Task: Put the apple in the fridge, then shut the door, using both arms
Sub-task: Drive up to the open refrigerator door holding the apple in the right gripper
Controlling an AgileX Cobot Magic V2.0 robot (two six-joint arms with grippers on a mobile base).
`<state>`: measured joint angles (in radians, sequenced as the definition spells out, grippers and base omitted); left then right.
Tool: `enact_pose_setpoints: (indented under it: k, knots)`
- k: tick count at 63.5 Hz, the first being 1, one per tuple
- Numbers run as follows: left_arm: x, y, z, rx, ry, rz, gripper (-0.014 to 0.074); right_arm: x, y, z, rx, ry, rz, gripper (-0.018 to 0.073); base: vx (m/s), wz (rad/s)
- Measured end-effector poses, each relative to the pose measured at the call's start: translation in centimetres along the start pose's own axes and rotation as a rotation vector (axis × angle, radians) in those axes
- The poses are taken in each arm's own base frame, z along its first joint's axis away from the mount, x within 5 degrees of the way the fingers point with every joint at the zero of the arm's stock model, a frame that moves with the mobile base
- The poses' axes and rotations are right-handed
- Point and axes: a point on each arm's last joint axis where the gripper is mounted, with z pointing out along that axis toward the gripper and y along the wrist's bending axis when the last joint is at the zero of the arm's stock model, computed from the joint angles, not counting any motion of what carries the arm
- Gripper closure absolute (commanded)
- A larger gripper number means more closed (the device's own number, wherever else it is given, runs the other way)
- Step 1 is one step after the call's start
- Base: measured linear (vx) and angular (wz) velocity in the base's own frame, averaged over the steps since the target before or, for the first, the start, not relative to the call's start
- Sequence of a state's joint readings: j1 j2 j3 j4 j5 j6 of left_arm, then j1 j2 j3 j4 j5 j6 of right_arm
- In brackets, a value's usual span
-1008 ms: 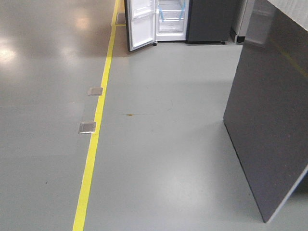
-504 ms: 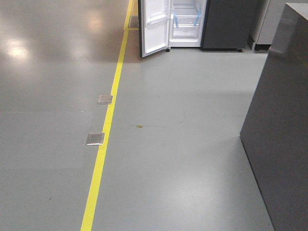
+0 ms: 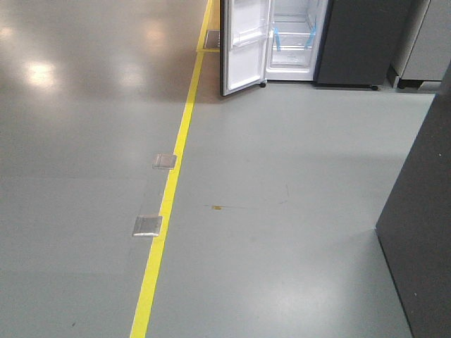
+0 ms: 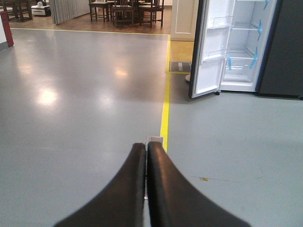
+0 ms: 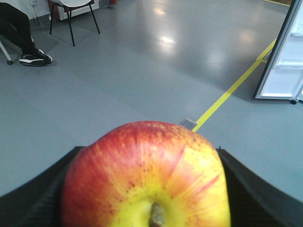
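Floor point(image 3: 296, 267): open grey expanse lies between the robot and the appliance. A yellow line point(image 3: 173, 183) runs forward along it toward the door's foot.

Fridge point(image 3: 290, 69): stands at the far end of the floor, ahead and slightly right of centre in the front view, well apart from both arms. Its white interior faces the robot and is open.

Door point(image 3: 245, 49): swung wide on the left side of the opening, white inner face showing, with its lower edge near the yellow line.

Left gripper point(image 4: 146, 147): jaws pressed together, nothing between them. From its own camera the fridge opening lies ahead and to the right, and the door sits closer to its line of aim than the shelves do.

Right gripper point(image 5: 147, 156): closed around the apple point(image 5: 144, 179), with one finger point(image 5: 258, 189) showing on each flank. The apple's stem points back toward the wrist. Only the door's edge shows at the far right of this view, so the fridge lies off to this arm's right.

Assessment: neither arm is within reach, and the base must close the gap first. The loaded right arm suits the opening. The empty left arm is better placed for the door.
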<state>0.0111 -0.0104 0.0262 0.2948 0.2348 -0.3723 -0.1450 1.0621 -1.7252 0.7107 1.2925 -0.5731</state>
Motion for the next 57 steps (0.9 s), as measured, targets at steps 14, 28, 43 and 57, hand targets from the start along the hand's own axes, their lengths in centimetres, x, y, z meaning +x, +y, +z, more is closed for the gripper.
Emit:
enact_pose_setpoints:
  k: [14, 28, 43, 57]
  knots:
    - [0.00, 0.00, 0.00, 0.000, 0.000, 0.000, 0.0603, 0.00, 0.00, 0.00, 0.000, 0.000, 0.000, 0.0563, 0.31, -0.03]
    - [0.00, 0.00, 0.00, 0.000, 0.000, 0.000, 0.0603, 0.00, 0.00, 0.00, 0.000, 0.000, 0.000, 0.0563, 0.32, -0.07]
    - [0.00, 0.00, 0.00, 0.000, 0.000, 0.000, 0.0603, 0.00, 0.00, 0.00, 0.000, 0.000, 0.000, 0.0563, 0.31, -0.06]
    - [0.00, 0.00, 0.00, 0.000, 0.000, 0.000, 0.0603, 0.00, 0.00, 0.00, 0.000, 0.000, 0.000, 0.0563, 0.31, -0.02]
